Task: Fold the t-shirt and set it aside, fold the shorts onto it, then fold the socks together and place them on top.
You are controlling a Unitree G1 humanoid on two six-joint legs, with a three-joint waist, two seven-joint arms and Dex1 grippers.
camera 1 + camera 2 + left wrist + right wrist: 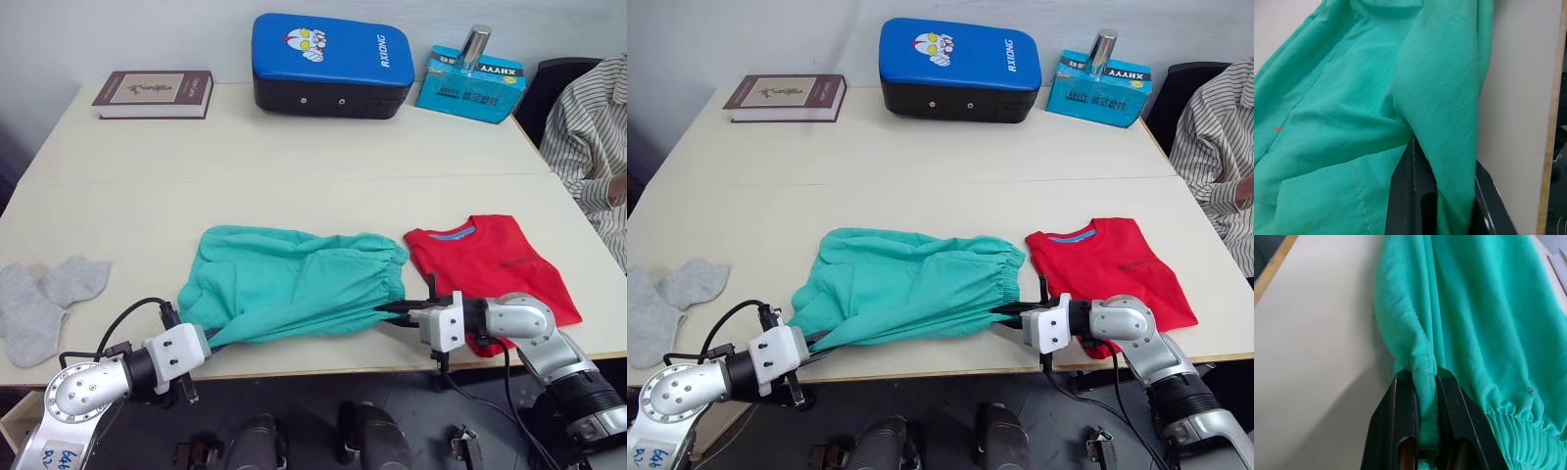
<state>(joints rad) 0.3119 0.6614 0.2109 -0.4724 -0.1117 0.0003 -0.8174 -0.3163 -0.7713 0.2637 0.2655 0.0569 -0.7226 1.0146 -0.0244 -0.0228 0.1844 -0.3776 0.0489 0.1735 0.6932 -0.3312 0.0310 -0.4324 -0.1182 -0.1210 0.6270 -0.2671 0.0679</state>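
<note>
The shorts (294, 284), teal with a gathered waistband, lie crumpled at the front middle of the pale worktop (294, 166), with the left end effector (206, 338) pinching their near left corner and the right end effector (397, 313) pressed together on the waistband's near right corner. The red t-shirt (490, 259) lies folded just beside them on the right, its front edge hidden behind the right arm, and the two grey socks (44, 299) lie together at the left edge. Along the back stand a book (154, 94), a blue pad (331, 64) and a blue box (470, 83) with a metal cylinder (476, 46) standing on it, while a person's striped sleeve (588, 137) is cut off at right.
</note>
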